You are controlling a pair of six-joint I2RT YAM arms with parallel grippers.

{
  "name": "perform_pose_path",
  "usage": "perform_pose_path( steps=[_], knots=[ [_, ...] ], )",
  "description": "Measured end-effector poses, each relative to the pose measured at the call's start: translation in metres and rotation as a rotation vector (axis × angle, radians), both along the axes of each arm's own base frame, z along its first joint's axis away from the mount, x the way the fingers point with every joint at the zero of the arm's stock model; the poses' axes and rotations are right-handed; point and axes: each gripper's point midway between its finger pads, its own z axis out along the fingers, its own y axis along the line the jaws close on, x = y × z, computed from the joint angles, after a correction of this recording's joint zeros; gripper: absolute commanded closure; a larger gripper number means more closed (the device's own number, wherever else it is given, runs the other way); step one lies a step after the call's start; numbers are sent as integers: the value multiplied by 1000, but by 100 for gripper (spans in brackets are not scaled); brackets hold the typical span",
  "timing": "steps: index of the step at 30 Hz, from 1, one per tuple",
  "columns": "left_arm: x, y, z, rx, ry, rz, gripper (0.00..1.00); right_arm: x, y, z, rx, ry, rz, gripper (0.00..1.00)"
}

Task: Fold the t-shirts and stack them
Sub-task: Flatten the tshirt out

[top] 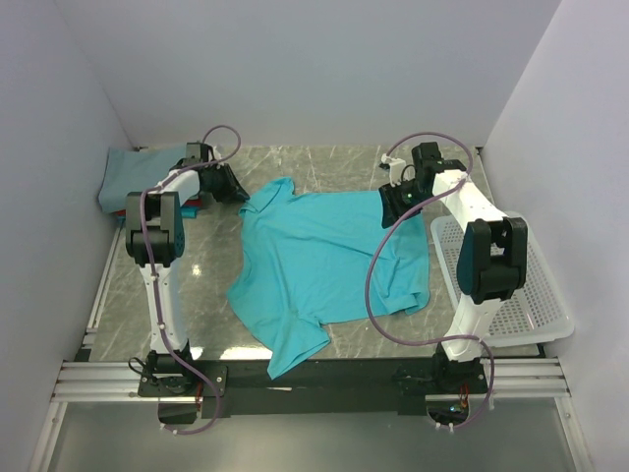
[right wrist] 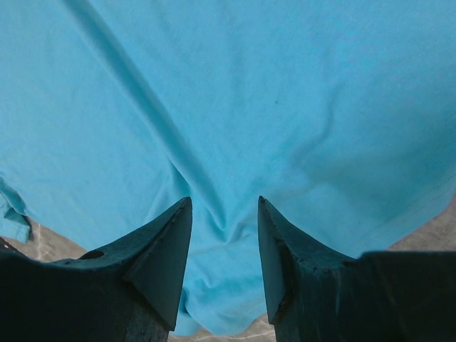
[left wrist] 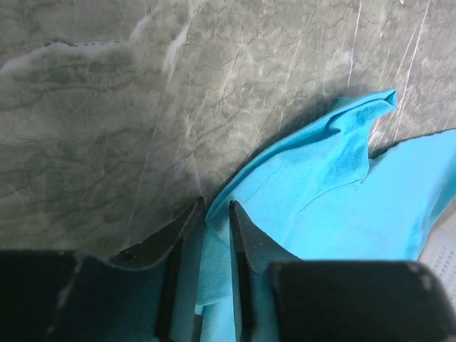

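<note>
A bright turquoise t-shirt [top: 324, 261] lies spread and rumpled in the middle of the marble table. My left gripper [top: 239, 193] is at the shirt's far left corner. In the left wrist view its jaws [left wrist: 216, 206] are nearly closed, pinching an edge of the turquoise cloth [left wrist: 335, 185]. My right gripper [top: 394, 205] is over the shirt's far right part. In the right wrist view it [right wrist: 224, 203] is open, with a ridge of the shirt [right wrist: 249, 92] between the fingertips. A folded grey-blue tee [top: 128, 175] lies at the far left with a red one [top: 193, 205] showing under it.
A white mesh basket [top: 511, 295] stands at the right edge of the table, beside my right arm. White walls close in the far side and both flanks. Bare marble [top: 197, 285] shows left of the shirt.
</note>
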Motion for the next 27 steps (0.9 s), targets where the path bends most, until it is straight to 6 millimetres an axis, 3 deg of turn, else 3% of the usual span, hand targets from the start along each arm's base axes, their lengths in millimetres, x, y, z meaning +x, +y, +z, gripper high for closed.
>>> perform_pose_path(
  steps=[10, 16, 19, 23, 27],
  knots=[
    [-1, -6, -3, 0, 10, -9, 98, 1, -2, 0, 2, 0, -6, 51],
    [2, -4, -1, 9, -2, -1, 99, 9, -14, 1, -32, -3, -67, 50],
    [4, -2, 4, 21, -18, 9, 99, 40, -24, 11, -47, -41, -139, 50],
    [9, 1, 24, 36, -63, 20, 99, 99, -50, 18, -75, -107, -254, 50],
    [13, 3, 45, 42, -115, 26, 99, 144, -80, 3, -136, -133, -351, 50]
  ],
)
